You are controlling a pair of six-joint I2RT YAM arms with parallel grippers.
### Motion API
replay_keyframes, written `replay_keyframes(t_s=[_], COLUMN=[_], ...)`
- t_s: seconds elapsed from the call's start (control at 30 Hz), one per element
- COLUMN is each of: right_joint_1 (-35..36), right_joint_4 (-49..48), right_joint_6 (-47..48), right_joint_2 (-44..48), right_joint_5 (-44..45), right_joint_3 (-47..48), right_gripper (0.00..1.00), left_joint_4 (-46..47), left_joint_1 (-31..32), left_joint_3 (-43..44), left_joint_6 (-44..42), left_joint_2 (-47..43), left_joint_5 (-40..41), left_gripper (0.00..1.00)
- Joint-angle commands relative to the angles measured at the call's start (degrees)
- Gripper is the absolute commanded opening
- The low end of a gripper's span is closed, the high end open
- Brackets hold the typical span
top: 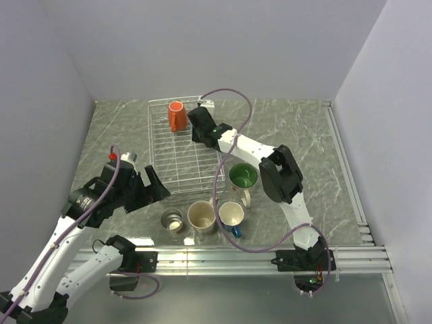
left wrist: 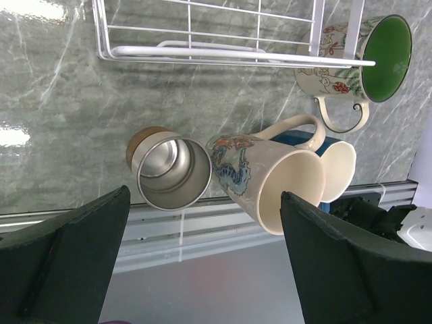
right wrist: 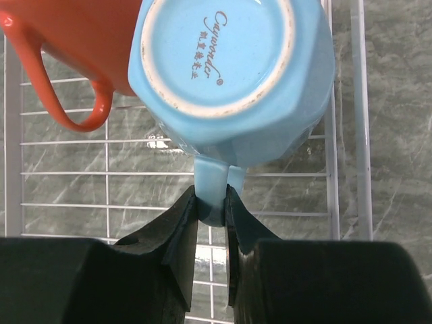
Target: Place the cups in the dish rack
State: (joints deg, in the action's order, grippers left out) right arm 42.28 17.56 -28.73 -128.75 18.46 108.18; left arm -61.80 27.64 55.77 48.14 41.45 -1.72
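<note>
From above, the right jaws reach over the far end of the dish rack (top: 179, 158) beside the orange cup (top: 176, 116); the beige cup (top: 201, 216) and three more stand on the bench (top: 310, 142) off its near edge. Left wrist view: the left jaws are spread and empty near the steel cup (left wrist: 169, 169), outside the rack's near rim. Right wrist view: the right jaws pinch only the handle of the light blue cup (right wrist: 233, 74), base toward the camera over the rack wires. That thin hold may let it swing into the orange cup or settle tilted.

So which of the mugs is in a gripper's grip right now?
The light blue mug: the right gripper is shut on its handle, over the dish rack beside the orange mug. The left gripper is open and empty.
</note>
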Motion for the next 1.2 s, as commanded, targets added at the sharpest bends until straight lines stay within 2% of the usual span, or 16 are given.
replay_keyframes(t_s=[0.0,0.5,0.77,0.9,0.93,0.97,1.0,1.07,1.17], right_joint_1=[-0.4,-3.5,-4.8,-5.5,-5.5,-5.5,-5.5,-5.5,-5.5], right_joint_4=[7.2,10.2,11.6,12.3,12.4,12.0,11.4,10.0,8.7], right_joint_6=[-0.4,-0.7,-0.6,-1.5,-1.4,-1.3,-1.3,-1.2,-0.4], right_joint_2=[-0.3,-9.2,-14.6,-14.6,-14.3,-13.9,-12.8,-11.4,-8.3], right_joint_5=[-0.6,0.8,-2.0,-3.7,-4.3,-4.7,-4.8,-4.9,-4.7], right_joint_3=[-1.0,10.6,19.1,18.7,18.6,17.3,16.2,12.7,9.0], right_gripper=[0.0,0.0,0.0,0.0,0.07,0.18,0.4,0.62,0.73], left_joint_4=[2.2,2.1,2.4,2.6,2.6,2.9,3.1,3.7,4.7], left_joint_1=[0.2,0.2,0.2,0.2,0.3,0.3,0.2,0.2,0.2], left_joint_3=[-0.5,-2.9,-3.5,-2.9,-2.8,-2.7,-2.7,-2.4,-1.8], left_joint_6=[1.5,3.9,3.9,3.8,3.8,3.8,4.0,4.1,4.1], left_joint_2=[-0.8,-2.2,-1.3,-0.8,-0.5,-0.3,-0.1,0.4,1.3], left_joint_5=[-0.8,-1.5,-1.7,-1.5,-1.5,-1.5,-1.5,-1.5,-1.4], left_gripper=[0.98,0.97,0.97,0.97,0.97,0.97,0.97,0.97,0.97])
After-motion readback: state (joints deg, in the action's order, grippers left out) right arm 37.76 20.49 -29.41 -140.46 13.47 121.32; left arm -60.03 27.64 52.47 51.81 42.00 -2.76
